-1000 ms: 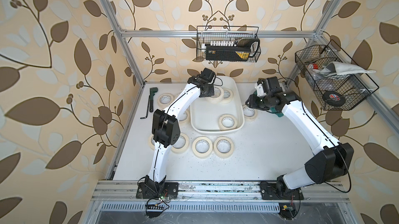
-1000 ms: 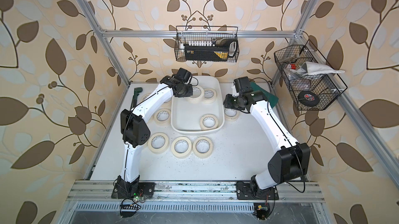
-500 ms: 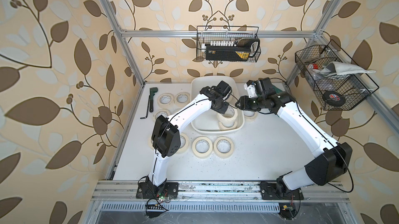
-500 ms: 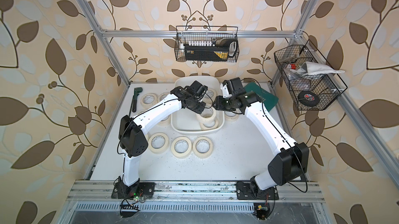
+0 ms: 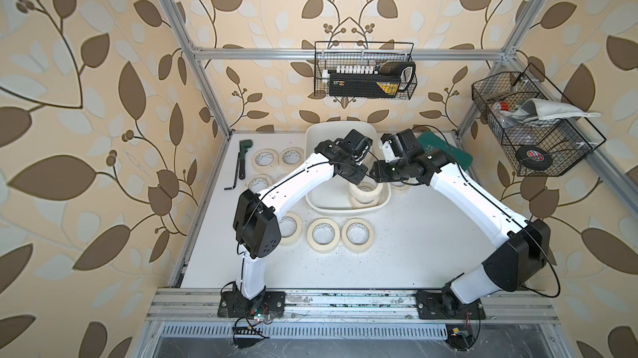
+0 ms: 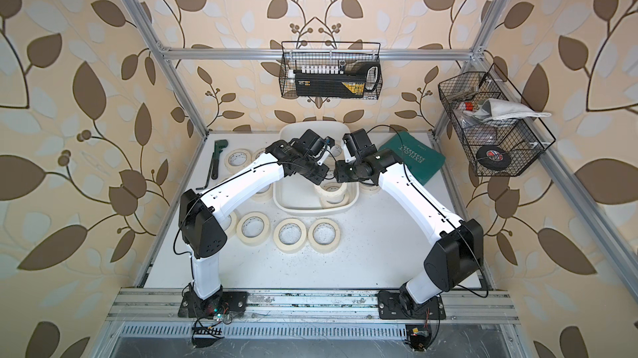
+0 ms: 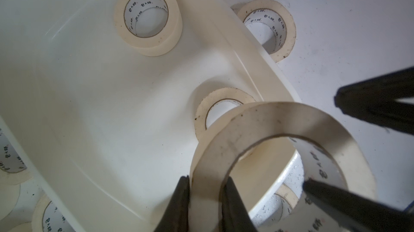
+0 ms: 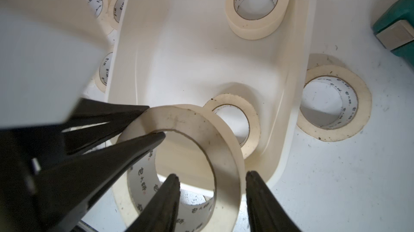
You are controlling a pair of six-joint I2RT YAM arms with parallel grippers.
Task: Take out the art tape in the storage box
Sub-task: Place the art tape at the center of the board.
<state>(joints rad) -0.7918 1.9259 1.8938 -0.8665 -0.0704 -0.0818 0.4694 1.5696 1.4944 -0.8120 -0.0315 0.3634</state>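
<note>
So the roll in play is hanging over the near right corner of the box. It looks lifted clear of the rim, though from these angles I wouldn't swear to it. The left claw is pinched tight on its wall, one finger in the hole and one outside. The right claw is parted and straddles the opposite wall the same way, with daylight between its inner finger and the tape, so it isn't gripping anything. Right underneath, a second roll lies flat in that same corner of the box, and a third roll lies flat on the box floor well apart from it. The box itself sits at the middle of the far edge of the tabletop. Outside it, one loose roll lies just beside its right wall, a row of rolls lies along its near side, and a teal case sits in the far right corner.
</note>
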